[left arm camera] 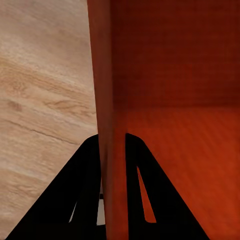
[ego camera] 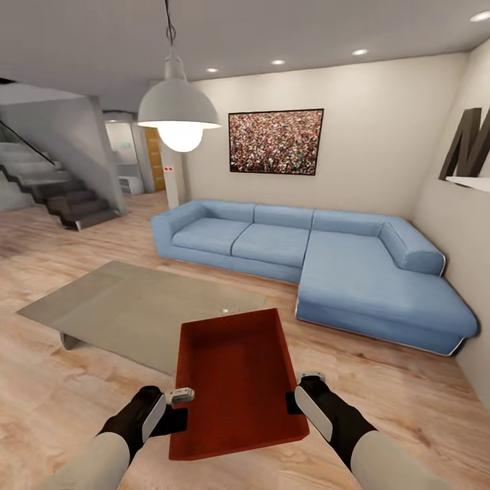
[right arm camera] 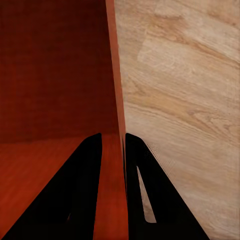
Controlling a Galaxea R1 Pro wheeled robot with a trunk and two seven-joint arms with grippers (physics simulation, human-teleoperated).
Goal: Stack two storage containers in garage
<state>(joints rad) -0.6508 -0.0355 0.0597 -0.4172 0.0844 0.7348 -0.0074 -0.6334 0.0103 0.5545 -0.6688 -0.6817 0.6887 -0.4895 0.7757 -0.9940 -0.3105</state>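
An orange-red storage container (ego camera: 235, 381) hangs in front of me above the living room's light wood planks, held between both arms. My left gripper (ego camera: 178, 408) is shut on its left wall; in the left wrist view the black fingers (left arm camera: 82, 200) straddle that wall (left arm camera: 109, 100). My right gripper (ego camera: 294, 401) is shut on its right wall, and the right wrist view shows its fingers (right arm camera: 145, 195) pinching the thin wall (right arm camera: 116, 80). The bin is empty, its smooth bottom (left arm camera: 190, 150) visible.
A low grey coffee table (ego camera: 129, 299) stands just beyond the bin. A blue sectional sofa (ego camera: 320, 258) fills the far right. Stairs (ego camera: 61, 194) and a hallway opening (ego camera: 146, 163) lie at the far left. A pendant lamp (ego camera: 178, 112) hangs ahead. A wall with a black letter (ego camera: 469, 146) is on the right.
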